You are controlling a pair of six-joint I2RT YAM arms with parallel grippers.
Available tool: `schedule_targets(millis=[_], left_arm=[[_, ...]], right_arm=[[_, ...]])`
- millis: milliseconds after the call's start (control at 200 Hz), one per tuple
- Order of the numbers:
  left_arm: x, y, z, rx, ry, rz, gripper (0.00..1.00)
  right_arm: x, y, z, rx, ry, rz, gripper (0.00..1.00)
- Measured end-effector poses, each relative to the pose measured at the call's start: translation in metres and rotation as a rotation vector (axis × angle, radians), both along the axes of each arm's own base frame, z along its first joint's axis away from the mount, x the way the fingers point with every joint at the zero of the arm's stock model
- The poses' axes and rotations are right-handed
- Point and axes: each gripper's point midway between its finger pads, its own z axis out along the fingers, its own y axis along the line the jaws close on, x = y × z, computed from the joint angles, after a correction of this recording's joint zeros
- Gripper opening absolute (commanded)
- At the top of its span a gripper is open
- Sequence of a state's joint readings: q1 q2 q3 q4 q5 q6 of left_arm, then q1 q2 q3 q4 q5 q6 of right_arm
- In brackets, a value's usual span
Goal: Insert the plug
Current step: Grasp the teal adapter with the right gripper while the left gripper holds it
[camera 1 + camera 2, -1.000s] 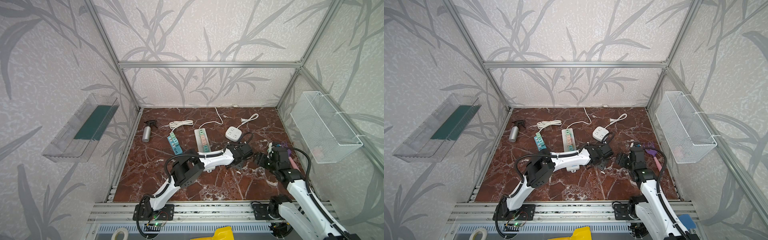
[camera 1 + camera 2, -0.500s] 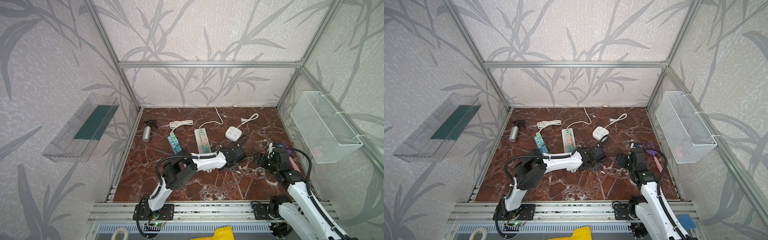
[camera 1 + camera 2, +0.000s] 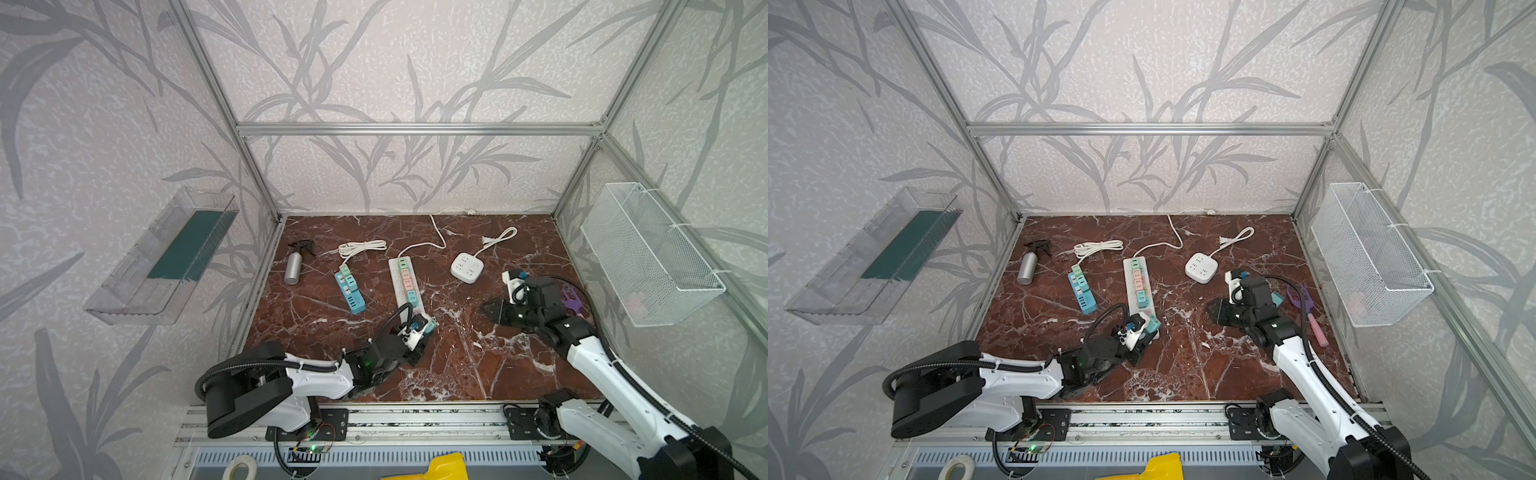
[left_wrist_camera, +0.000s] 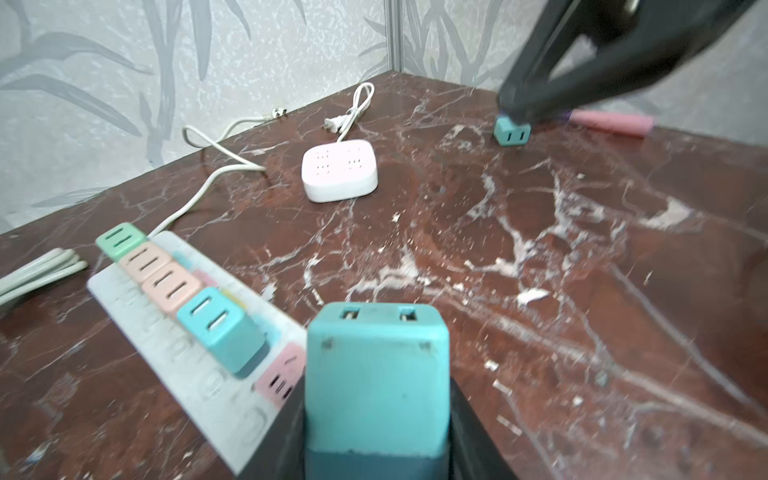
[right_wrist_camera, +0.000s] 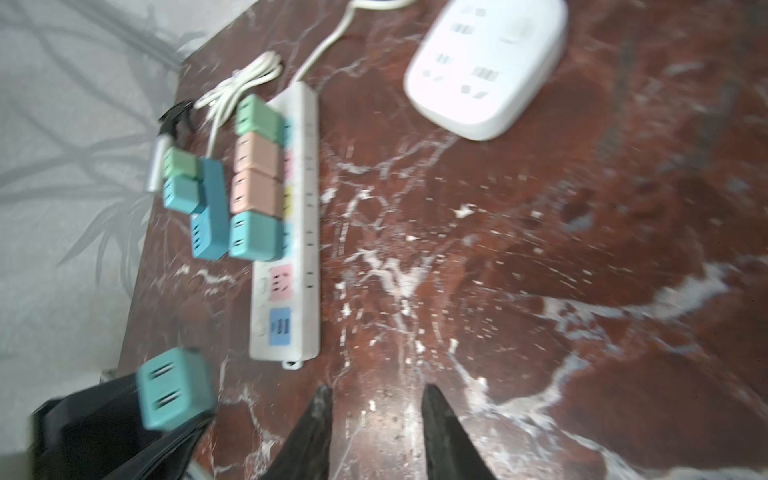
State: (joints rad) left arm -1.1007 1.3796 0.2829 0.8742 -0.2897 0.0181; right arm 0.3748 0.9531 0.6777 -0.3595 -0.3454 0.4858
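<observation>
The left gripper (image 3: 420, 337) is clamped on a teal plug (image 4: 376, 374), which sits squarely between its dark fingers (image 4: 467, 419). It holds the plug at the near end of the white strip (image 5: 309, 232), towards the middle of the marble floor (image 3: 457, 365); I can't tell whether plug and strip touch. Four plugs fill the strip's far sockets: green, two peach, then teal. The pink socket (image 5: 280, 282) and blue socket (image 5: 280, 326) at its near end are bare.

Over on the right, the right gripper (image 5: 376, 399) points left, low over the floor, its jaws a little apart with only marble between them. A spare teal plug (image 3: 1276, 298) lies just right of that arm. A square white socket block (image 3: 467, 268) sits farther back, well apart from both grippers. A blue strip (image 3: 351, 291) lies left of the white one.
</observation>
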Motion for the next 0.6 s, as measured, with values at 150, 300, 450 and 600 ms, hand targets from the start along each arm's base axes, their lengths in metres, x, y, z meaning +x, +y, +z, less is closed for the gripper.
schedule_targets(millis=[150, 300, 450, 600], left_arm=[[0.004, -0.006, 0.031, -0.087, -0.116, -0.009, 0.00], [0.006, -0.015, 0.045, -0.139, -0.181, -0.026, 0.00], [0.006, -0.020, 0.042, -0.144, -0.192, -0.044, 0.00], [0.005, -0.022, 0.048, -0.170, -0.206, -0.053, 0.00]], right_arm=[[-0.014, 0.052, 0.030, 0.029, -0.032, 0.179, 0.64], [-0.021, 0.079, 0.029, 0.007, -0.005, 0.263, 0.67], [-0.026, 0.101, 0.026, -0.006, 0.020, 0.330, 0.67], [-0.029, 0.113, 0.023, -0.024, 0.034, 0.366, 0.60]])
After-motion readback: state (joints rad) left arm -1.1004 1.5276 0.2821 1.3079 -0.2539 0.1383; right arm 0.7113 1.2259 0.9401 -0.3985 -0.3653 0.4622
